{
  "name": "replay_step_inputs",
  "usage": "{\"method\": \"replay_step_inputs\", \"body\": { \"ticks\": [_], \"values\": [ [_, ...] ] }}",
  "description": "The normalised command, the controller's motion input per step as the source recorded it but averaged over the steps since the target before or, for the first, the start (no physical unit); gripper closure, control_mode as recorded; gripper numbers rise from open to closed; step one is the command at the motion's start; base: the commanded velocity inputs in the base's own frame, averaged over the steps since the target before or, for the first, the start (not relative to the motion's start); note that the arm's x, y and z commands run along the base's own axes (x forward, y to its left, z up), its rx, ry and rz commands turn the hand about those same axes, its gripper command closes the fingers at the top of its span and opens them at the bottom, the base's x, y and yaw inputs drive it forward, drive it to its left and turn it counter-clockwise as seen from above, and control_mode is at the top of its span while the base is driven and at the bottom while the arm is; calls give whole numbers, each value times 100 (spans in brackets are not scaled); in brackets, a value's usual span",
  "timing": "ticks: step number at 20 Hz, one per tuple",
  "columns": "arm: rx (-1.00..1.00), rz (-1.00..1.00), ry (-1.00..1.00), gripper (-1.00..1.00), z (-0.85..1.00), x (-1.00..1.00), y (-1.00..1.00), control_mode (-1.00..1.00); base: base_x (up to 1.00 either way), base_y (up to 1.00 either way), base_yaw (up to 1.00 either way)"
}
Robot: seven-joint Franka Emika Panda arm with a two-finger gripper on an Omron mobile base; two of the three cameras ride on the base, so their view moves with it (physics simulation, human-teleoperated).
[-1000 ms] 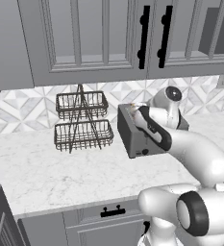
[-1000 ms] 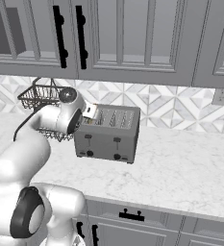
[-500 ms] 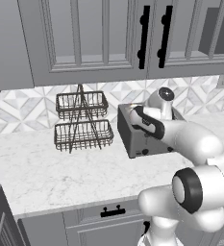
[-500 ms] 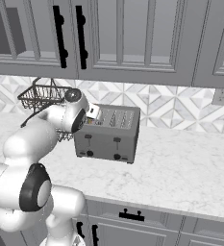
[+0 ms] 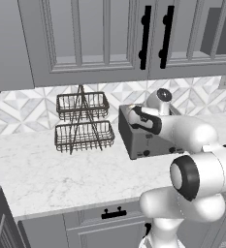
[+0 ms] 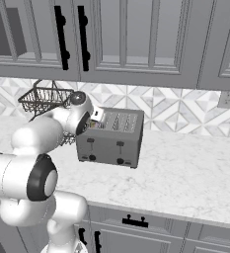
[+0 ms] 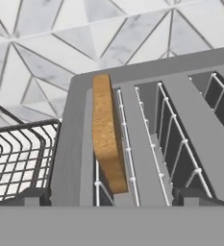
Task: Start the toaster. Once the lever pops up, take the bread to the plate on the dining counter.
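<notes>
The grey toaster (image 5: 151,141) (image 6: 111,144) (image 7: 72,144) stands on the marble kitchen counter by the tiled wall. The bread (image 7: 106,134), a golden-tan slice, stands upright in the toaster's leftmost slot, its top edge above the rim. My gripper (image 7: 116,197) (image 5: 134,116) (image 6: 97,121) hovers just above that end of the toaster, open, one fingertip on each side of the slice without touching it. The toaster's dark levers (image 6: 120,146) show on its front face. The plate and the dining counter are out of view.
A two-tier wire basket rack (image 5: 83,123) (image 6: 45,99) (image 7: 17,153) stands close to the toaster's left end. Wall cabinets (image 5: 109,38) hang overhead. The marble counter (image 6: 185,173) runs on to the right of the toaster.
My hand has moved forward over the toaster's top and now sits over the bread slot at its rack end. The toaster and the rack have not moved.
</notes>
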Motion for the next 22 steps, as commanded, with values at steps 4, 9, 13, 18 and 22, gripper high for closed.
{"method": "replay_step_inputs", "body": {
  "ticks": [4,9,13,18,22],
  "values": [
    [0,0,0,-100,-7,28,0,-100,0,0,0],
    [0,0,0,-100,-3,19,0,-100,0,0,0],
    [0,0,0,-100,-13,16,0,-100,0,0,0],
    [0,0,0,-100,-15,17,0,-100,0,0,0],
    [0,0,0,-100,-13,15,0,-100,0,0,0]
  ]
}}
